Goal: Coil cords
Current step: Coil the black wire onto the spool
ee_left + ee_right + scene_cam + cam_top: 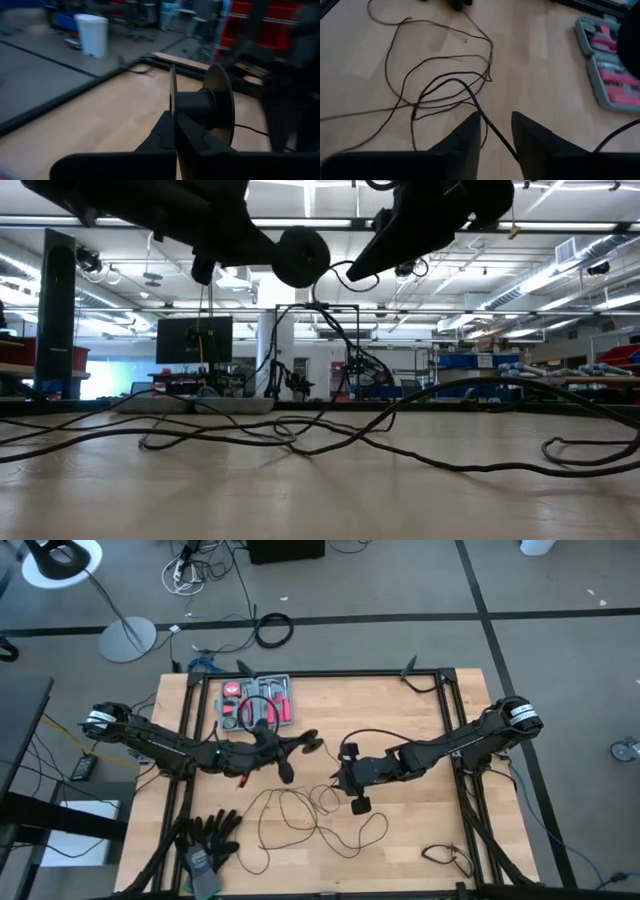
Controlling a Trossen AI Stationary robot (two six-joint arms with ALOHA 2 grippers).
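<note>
While the high view has the cord (300,815) sprawled loose right of the gloves (205,835), the left gripper (175,125) is clamped on a spool (210,107). In the right wrist view, the right gripper (496,125) gapes around a strand; it could slip out and tangle.

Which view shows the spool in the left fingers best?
The left wrist view: the spool is near its middle, one flange pinched by the shut left gripper. The low view shows one round flange; the high view a small dark shape; the right wrist view nothing certain.
</note>
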